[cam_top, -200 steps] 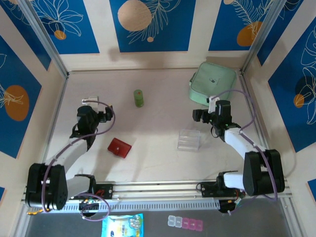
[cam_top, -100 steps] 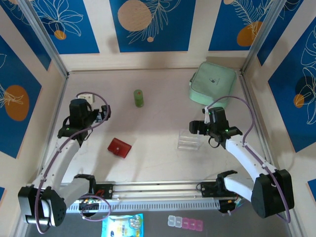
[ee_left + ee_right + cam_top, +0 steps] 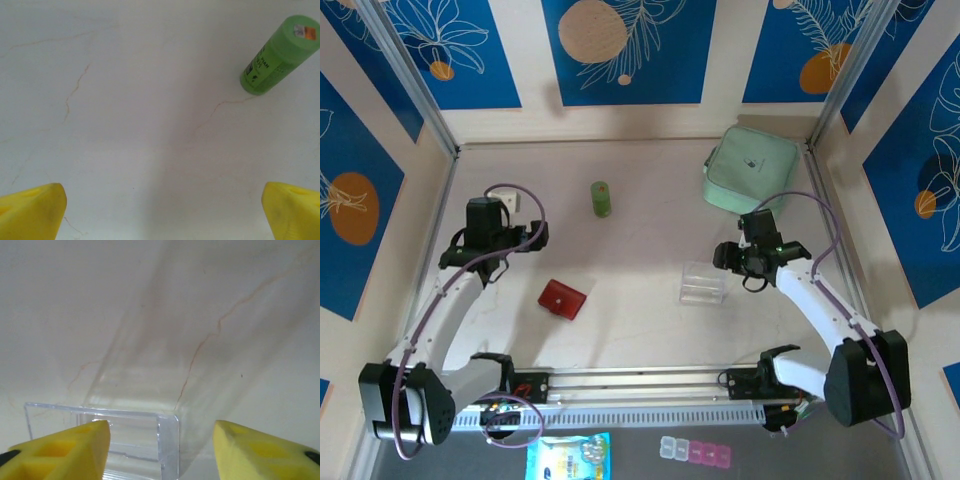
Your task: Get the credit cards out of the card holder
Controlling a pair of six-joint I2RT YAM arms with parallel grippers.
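The card holder (image 3: pixel 562 298), a small flat red wallet, lies shut on the table left of centre. No cards are visible; they are hidden or out of view. My left gripper (image 3: pixel 532 236) hovers up and to the left of the wallet, open, its yellow fingertips (image 3: pixel 30 212) wide apart over bare table. My right gripper (image 3: pixel 722 257) is open too, at the right end of the clear plastic box (image 3: pixel 703 283); the box corner (image 3: pixel 167 445) sits between its yellow fingers (image 3: pixel 65 452).
A green cylindrical tube (image 3: pixel 601 198) stands at the back centre, also seen in the left wrist view (image 3: pixel 280 55). A large mint-green pouch (image 3: pixel 750 168) lies at the back right. Walls enclose the table (image 3: pixel 640 330) on three sides.
Both arms have shifted a little over the table. The left gripper turned a little, staying near the same place; the right gripper moved down toward the clear box. The wallet has not moved.
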